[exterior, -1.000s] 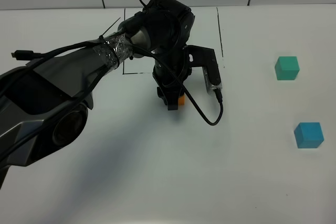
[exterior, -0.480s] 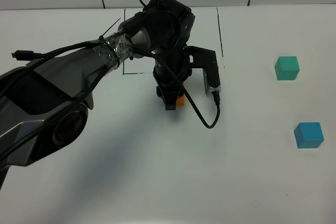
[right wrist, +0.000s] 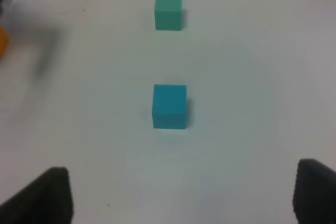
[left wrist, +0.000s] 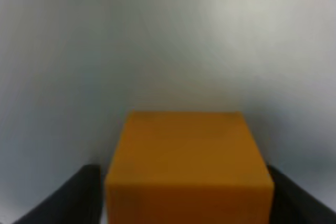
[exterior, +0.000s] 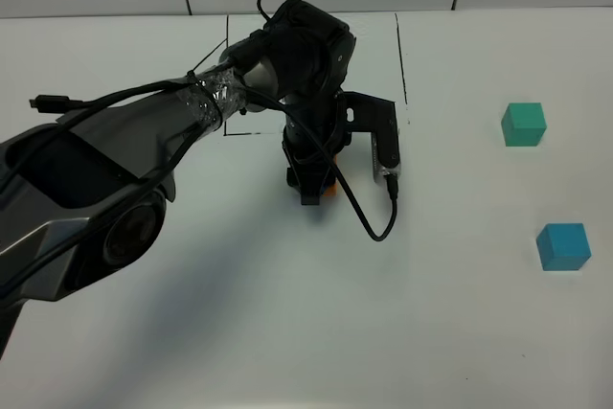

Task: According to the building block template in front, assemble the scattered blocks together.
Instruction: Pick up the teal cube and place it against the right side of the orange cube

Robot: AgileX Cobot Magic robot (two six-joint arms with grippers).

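orange block (left wrist: 189, 161) smooth and matt; white table (exterior: 460, 332) smooth, faintly glossy; arm (exterior: 115, 136) black plastic.

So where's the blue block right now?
In the high view, the blue block sits far right on the white table, just nearer the camera than the teal-green block.

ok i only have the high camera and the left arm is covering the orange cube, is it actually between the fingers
Observer: Yes. In the left wrist view the orange cube sits squarely between the left gripper's two fingers, one beside each side face.
Operator: is it clamped
Observer: Cannot tell. That picture is blurred, and the fingers are right at the cube's sides, either touching or just off.
Operator: and the right gripper, cant see it at all
Observer: The right gripper is open and empty, facing the blue cube, with the teal cube beyond it.
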